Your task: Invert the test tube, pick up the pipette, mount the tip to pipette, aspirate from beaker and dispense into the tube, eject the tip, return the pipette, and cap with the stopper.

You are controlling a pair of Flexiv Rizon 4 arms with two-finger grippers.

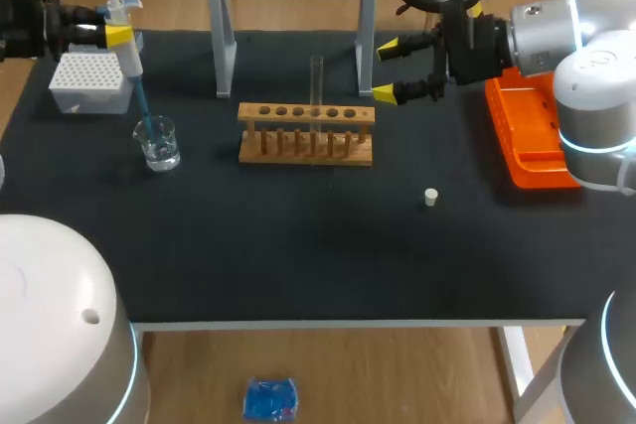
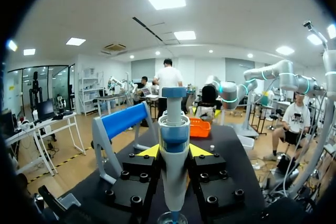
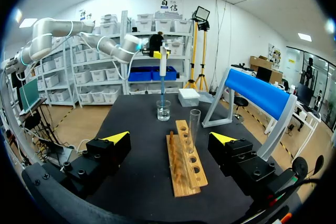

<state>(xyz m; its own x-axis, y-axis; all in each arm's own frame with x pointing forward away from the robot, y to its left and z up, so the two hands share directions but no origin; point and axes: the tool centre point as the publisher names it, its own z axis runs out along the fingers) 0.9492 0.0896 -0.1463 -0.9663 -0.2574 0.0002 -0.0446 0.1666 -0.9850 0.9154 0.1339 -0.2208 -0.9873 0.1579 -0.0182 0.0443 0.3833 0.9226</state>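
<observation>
Now, nearest me the white stopper [image 1: 430, 197] lies alone at lower right of centre, well apart from both claws. Beyond it the wooden rack [image 1: 306, 136] stands mid-frame with the test tube [image 1: 317, 81] upright in it. At left, my left claw [image 1: 117, 35] is clenched on the pipette [image 1: 127, 57], its long axis nearly vertical, its tip [image 1: 142, 106] down inside the beaker [image 1: 157, 143]. The tube lies to the pipette's right, so I judge the carry runs rightward. My right claw [image 1: 388, 70] hangs released just right of the tube, nearer it.
</observation>
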